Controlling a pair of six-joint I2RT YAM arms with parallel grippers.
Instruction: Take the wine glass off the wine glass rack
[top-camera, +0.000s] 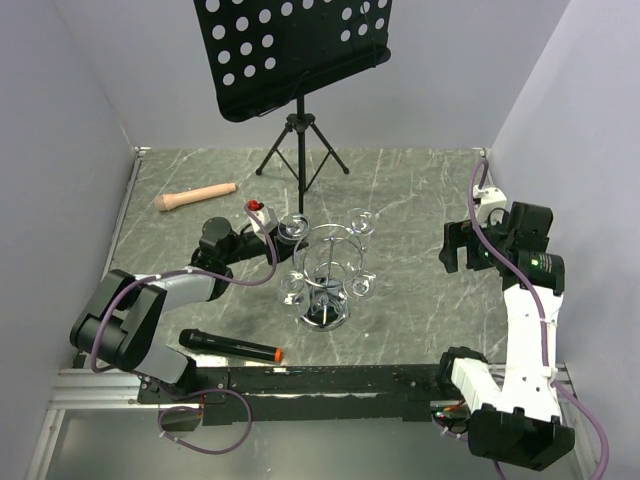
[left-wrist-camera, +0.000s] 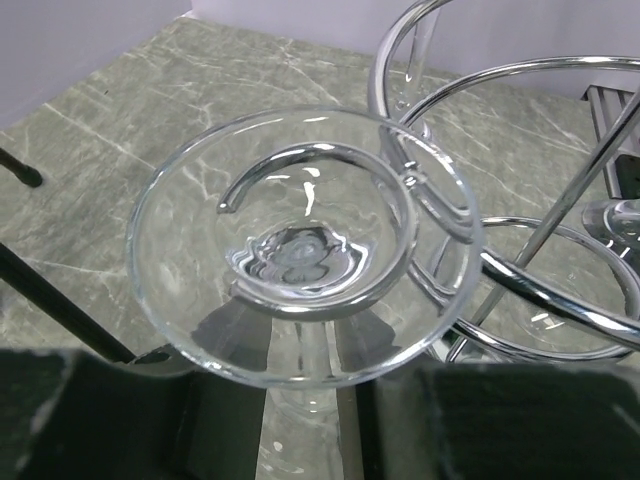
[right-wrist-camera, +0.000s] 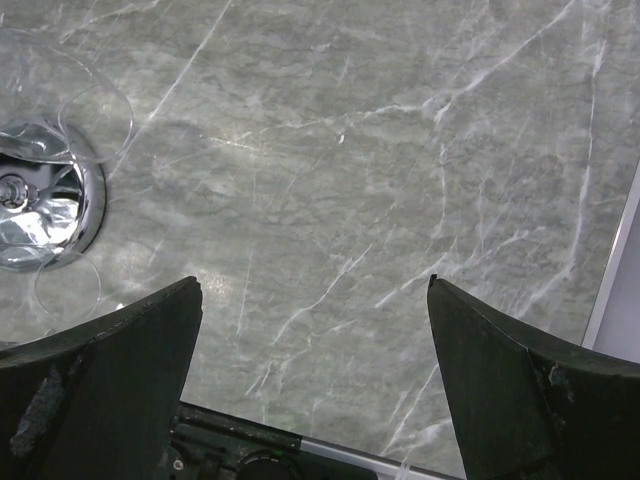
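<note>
Chrome wine glass rack (top-camera: 327, 262) | wine glass (left-wrist-camera: 290, 250) hanging | left tool (top-camera: 272, 240) astride stem

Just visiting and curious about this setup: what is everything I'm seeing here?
Music stand: one, black, far centre.
Wine glass rack: one, chrome, table centre.
Wine glasses: at least four, clear, hanging from the rack.
Rod-shaped object: one, beige, far left.
Rod: one, black with orange tip, near left.
Left wrist camera mount: one, white with red top, left of rack.
Table: one, grey-green marble.
Left gripper: one, black, open around a glass stem.
Right gripper: one, black, open, right of rack.
</note>
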